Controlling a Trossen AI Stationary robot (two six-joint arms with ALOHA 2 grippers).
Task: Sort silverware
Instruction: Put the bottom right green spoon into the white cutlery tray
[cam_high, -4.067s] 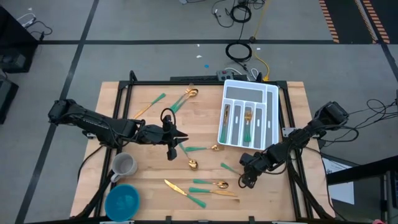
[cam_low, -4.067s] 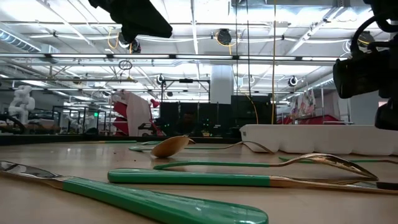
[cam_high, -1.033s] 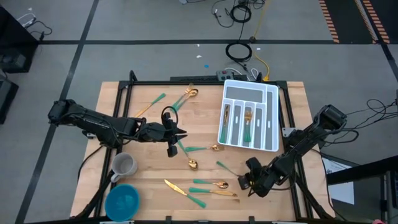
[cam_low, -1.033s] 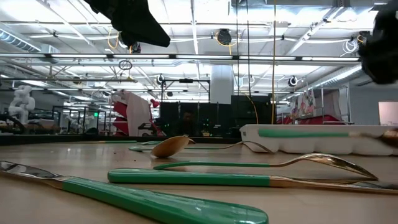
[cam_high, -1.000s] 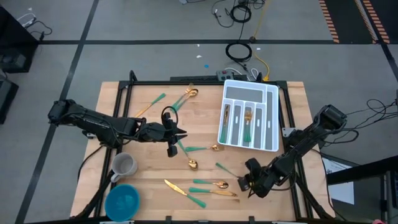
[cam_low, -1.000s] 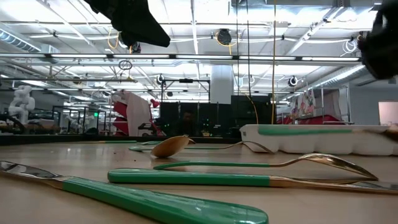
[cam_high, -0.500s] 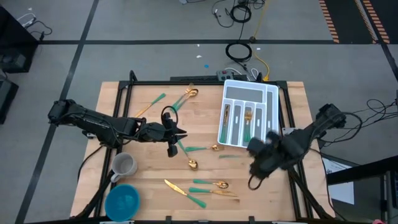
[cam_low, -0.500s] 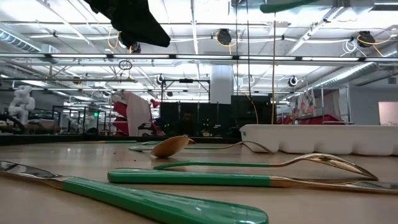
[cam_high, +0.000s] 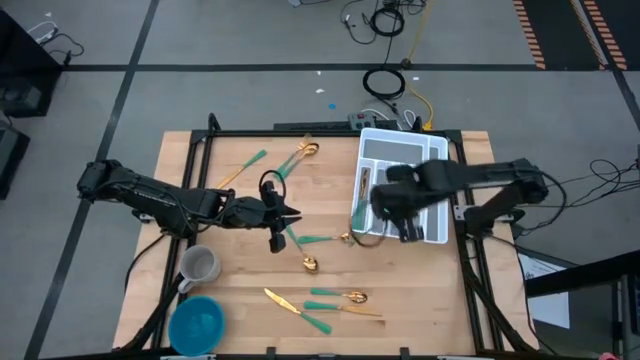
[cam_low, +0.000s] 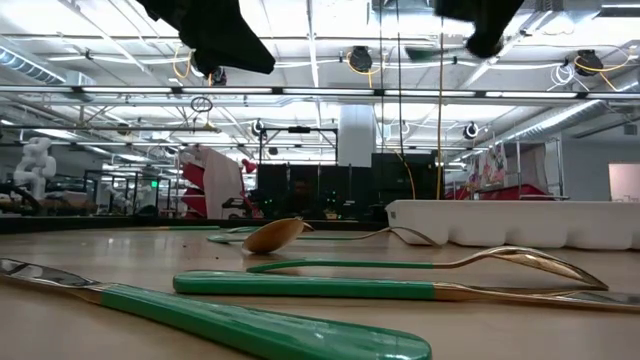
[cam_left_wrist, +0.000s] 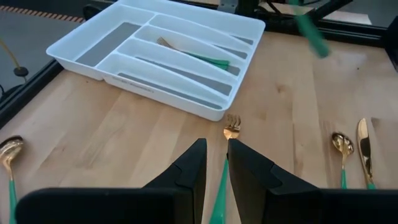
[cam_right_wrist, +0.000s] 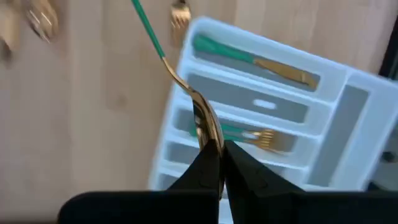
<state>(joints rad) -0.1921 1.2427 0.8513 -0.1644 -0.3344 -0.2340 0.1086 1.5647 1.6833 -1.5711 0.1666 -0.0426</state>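
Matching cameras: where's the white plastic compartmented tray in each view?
High view: tray far right, partly under right arm.
Low view: tray at right, on tabletop.
Left wrist view: tray ahead across wood.
Right wrist view: tray close ahead.
Shared landmark: loose gold-headed, teal-handled fork by its corner.

I see the right gripper (cam_high: 392, 213) over the white tray (cam_high: 437, 150); the left gripper (cam_high: 283, 218) is mid-table.
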